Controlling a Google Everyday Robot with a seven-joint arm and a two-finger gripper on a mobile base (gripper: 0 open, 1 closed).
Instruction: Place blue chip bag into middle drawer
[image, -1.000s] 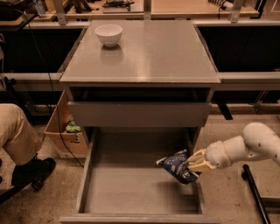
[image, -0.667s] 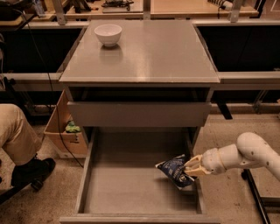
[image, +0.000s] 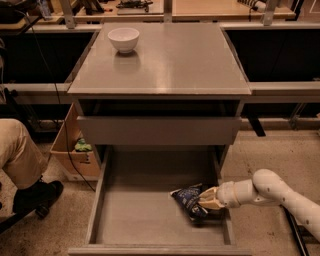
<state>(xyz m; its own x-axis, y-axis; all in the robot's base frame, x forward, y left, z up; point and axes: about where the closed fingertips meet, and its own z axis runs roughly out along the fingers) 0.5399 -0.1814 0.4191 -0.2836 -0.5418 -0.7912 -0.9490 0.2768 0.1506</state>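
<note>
The blue chip bag (image: 187, 199) is dark navy and crinkled. It lies low in the right part of the open middle drawer (image: 142, 212), on or just above its grey floor, near the right wall. My gripper (image: 205, 199) reaches in from the right over the drawer's side wall. Its tan fingers are opening at the bag's right edge. The white arm trails off to the lower right.
A white bowl (image: 123, 39) stands on the cabinet top (image: 170, 60) at the back left. A drawer with a plain grey front (image: 160, 130) sits just above the open one. A person's leg and shoe (image: 22, 165) and a cardboard box (image: 75, 152) are on the left.
My gripper has moved the bag down and slightly left, deeper into the open drawer, from above the right wall to near the floor.
</note>
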